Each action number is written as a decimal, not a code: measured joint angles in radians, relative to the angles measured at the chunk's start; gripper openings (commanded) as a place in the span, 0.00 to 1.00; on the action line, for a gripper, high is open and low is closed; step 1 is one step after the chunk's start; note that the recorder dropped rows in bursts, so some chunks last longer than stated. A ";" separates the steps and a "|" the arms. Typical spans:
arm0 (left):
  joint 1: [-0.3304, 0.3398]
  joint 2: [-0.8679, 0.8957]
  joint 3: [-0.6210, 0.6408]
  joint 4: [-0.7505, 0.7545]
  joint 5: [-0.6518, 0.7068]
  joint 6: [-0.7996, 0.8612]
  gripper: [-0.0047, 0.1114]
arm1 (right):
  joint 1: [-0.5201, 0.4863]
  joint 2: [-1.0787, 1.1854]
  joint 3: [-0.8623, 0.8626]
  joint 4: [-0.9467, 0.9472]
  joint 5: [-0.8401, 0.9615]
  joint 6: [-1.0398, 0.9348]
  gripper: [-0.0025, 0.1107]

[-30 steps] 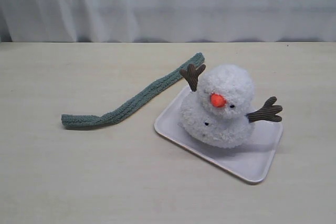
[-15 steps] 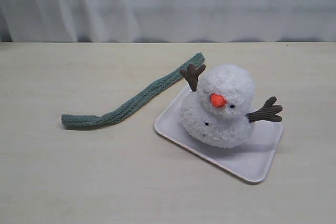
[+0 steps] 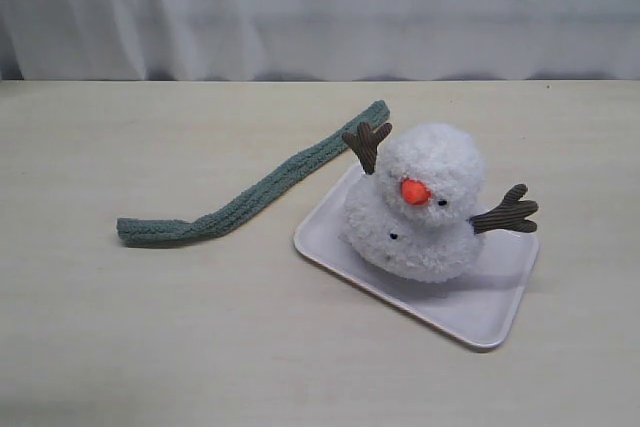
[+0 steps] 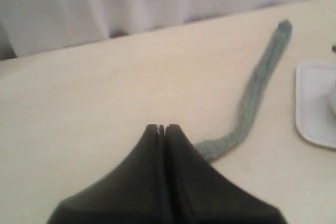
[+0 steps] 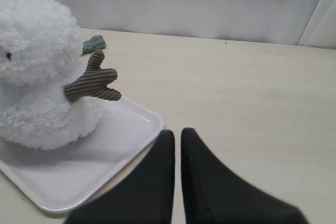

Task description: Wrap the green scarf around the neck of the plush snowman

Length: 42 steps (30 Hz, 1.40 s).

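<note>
The green scarf [image 3: 255, 192] lies stretched flat on the table, running from a near-left end up to the plush snowman [image 3: 425, 209], its far end beside the snowman's raised twig arm. The snowman leans on a white tray [image 3: 490, 315], and the snowman's neck [image 3: 388, 202] is bare. Neither gripper shows in the exterior view. In the left wrist view my left gripper [image 4: 161, 126] is shut and empty, above the table close to the scarf's [image 4: 252, 98] near end. In the right wrist view my right gripper [image 5: 177, 131] is shut and empty, beside the tray's [image 5: 131, 124] corner and short of the snowman [image 5: 37, 66].
A pale curtain [image 3: 320, 7] hangs along the table's far edge. The scarf's far tip [image 5: 94, 43] peeks out behind the snowman. The snowman's brown twig arm [image 5: 93, 81] sticks out toward my right gripper. Bare tabletop [image 3: 200, 347] stretches in front of the tray and scarf.
</note>
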 measured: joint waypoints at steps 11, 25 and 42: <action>-0.068 0.423 -0.155 -0.020 0.106 0.198 0.04 | 0.000 0.000 0.000 0.000 0.000 0.000 0.06; -0.068 0.678 -0.169 -0.022 -0.086 0.342 0.60 | 0.000 0.000 0.000 0.000 0.000 0.000 0.06; -0.068 0.812 -0.171 -0.022 -0.170 0.358 0.77 | 0.000 0.000 0.000 0.000 0.000 0.000 0.06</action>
